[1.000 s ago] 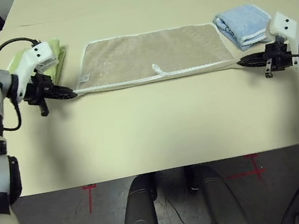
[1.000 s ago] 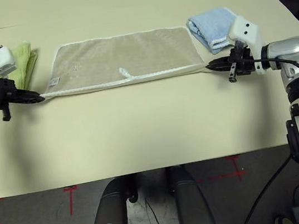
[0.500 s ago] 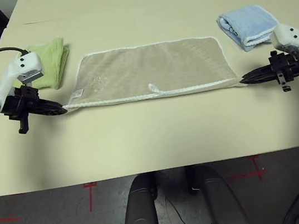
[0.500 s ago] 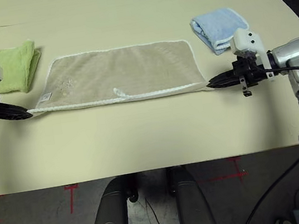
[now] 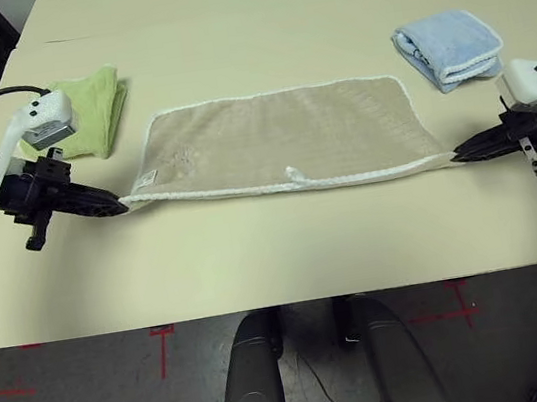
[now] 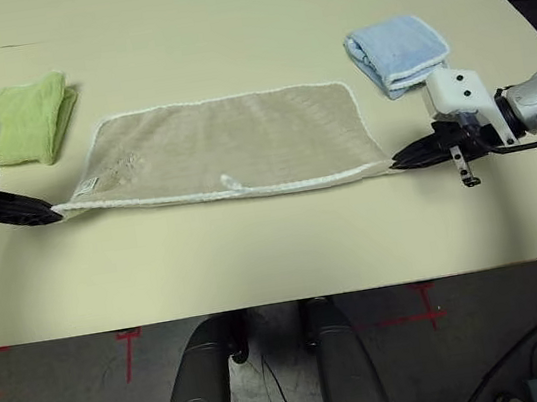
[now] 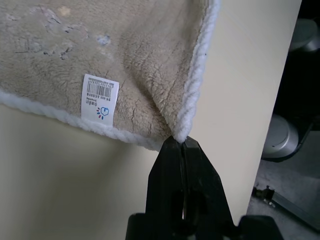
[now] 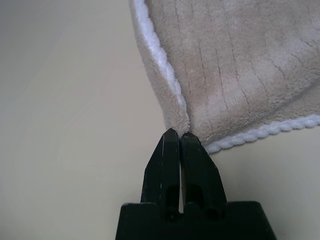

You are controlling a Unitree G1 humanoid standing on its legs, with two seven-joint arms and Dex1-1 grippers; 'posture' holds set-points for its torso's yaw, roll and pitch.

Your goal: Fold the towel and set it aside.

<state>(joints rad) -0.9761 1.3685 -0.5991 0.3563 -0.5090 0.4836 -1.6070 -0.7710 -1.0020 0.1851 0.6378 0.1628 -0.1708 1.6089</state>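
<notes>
While the towel [image 5: 284,138] lies spread out long across the middle of the table [image 5: 286,249], each near corner is pinched by a gripper. The left gripper [image 5: 120,205] has its two black fingers pressed together on the near left corner, and the right gripper [image 5: 456,156] has its fingers pressed together on the near right corner. The near edge looks pulled tight between them and sags a little in the middle. It sits well back from the front edge of the table, so there is a wide bare strip of table in front of it. Behind the towel there is a lot more bare table. The towel is tan and fuzzy, shaped like a long rectangle, with a bumpy white rope-like trim all around. A small white label [image 7: 99,97] with a bar code is stuck near the left corner, and a little white loop [image 5: 294,172] sits on the near edge. A green cloth [image 5: 93,111], folded and soft, lies just past the far left corner, not touching. A blue cloth [image 5: 448,46], folded thick with a white edge, lies near the far right corner, also apart. The table is smooth and pale yellow.
</notes>
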